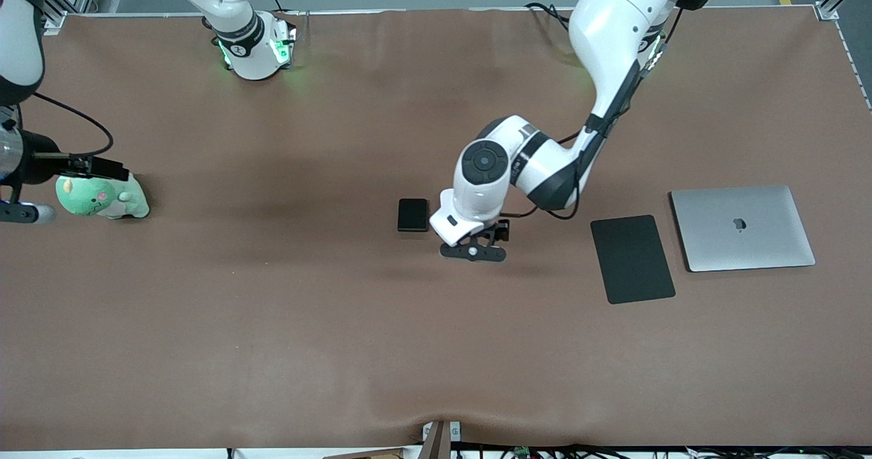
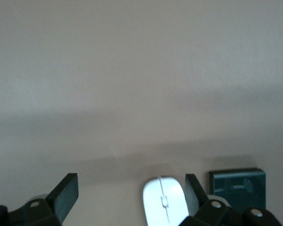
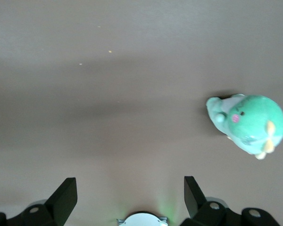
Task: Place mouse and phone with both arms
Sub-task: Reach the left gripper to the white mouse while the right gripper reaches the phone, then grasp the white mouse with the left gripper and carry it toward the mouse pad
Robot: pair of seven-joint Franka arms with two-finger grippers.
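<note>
My left gripper [image 2: 127, 197] hangs over the middle of the brown table [image 1: 272, 323], fingers spread wide and empty, with the small glossy white oval mouse [image 2: 164, 200] on the cloth below, just inside one finger. The small black rounded rectangular phone [image 1: 413, 214] lies just beside the mouse. My right gripper [image 3: 127, 197], also wide open and empty, moves at the right arm's end of the table near a green plush toy [image 1: 102, 197]. A flat black mouse pad [image 1: 632, 259] and closed silver laptop [image 1: 741, 227] lie side by side toward the left arm's end.
</note>
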